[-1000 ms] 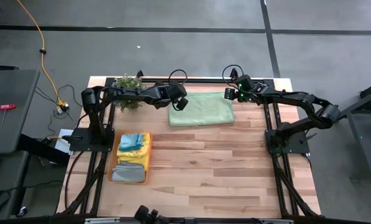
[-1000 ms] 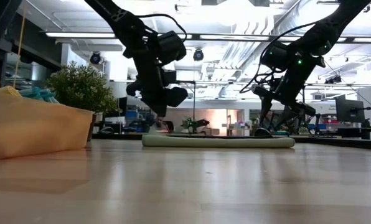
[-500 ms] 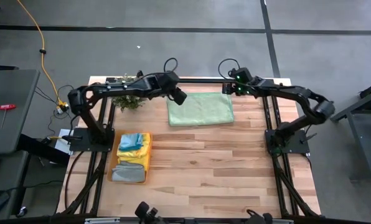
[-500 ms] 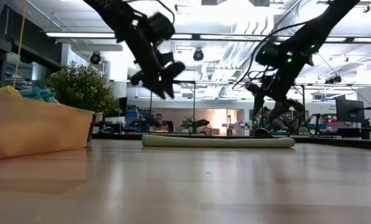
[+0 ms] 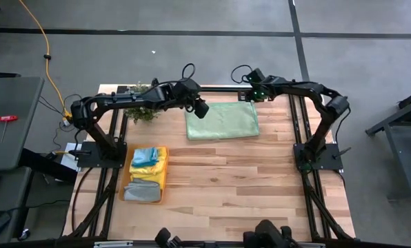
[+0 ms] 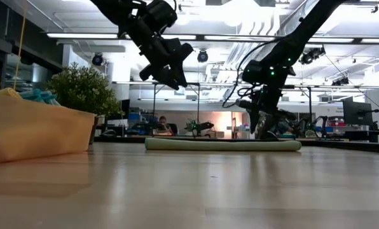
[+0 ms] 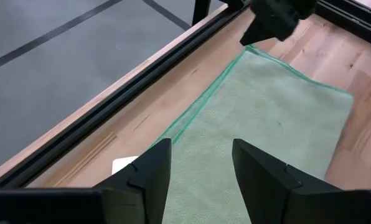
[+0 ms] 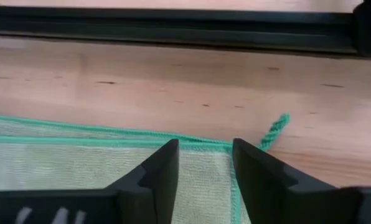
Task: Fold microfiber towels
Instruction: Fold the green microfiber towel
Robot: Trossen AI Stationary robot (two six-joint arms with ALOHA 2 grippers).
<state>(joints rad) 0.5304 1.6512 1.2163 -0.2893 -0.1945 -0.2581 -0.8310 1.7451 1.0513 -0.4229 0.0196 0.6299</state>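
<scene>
A pale wooden surface (image 5: 219, 179) is in the middle of the overhead view, and nearest its front left an orange tray (image 5: 147, 176) is holding folded towels: a grey towel (image 5: 142, 191) at the near end, a yellow towel (image 5: 157, 160) under a blue-teal towel (image 5: 145, 156) behind it. Farther back, toward the middle of the far edge, a pale green towel (image 5: 222, 120) is lying flat, folded into a rectangle with a darker green stitched hem. The left end effector (image 5: 201, 109) is hanging in the air above the towel's far left corner, its two dark fingers (image 7: 151, 177) spread apart with nothing between them; the towel is showing well below through the gap. The right end effector (image 5: 252, 94) is sitting low at the towel's far right corner, its fingers (image 8: 160, 177) standing a little apart on either side of the hem where a loose thread is curling onto the wood; whether they are pinching the cloth cannot be told. A small bushy green plant (image 5: 143, 103) is standing at the far left, beneath the left arm. A black rail (image 5: 219, 89) is running along the far edge.
</scene>
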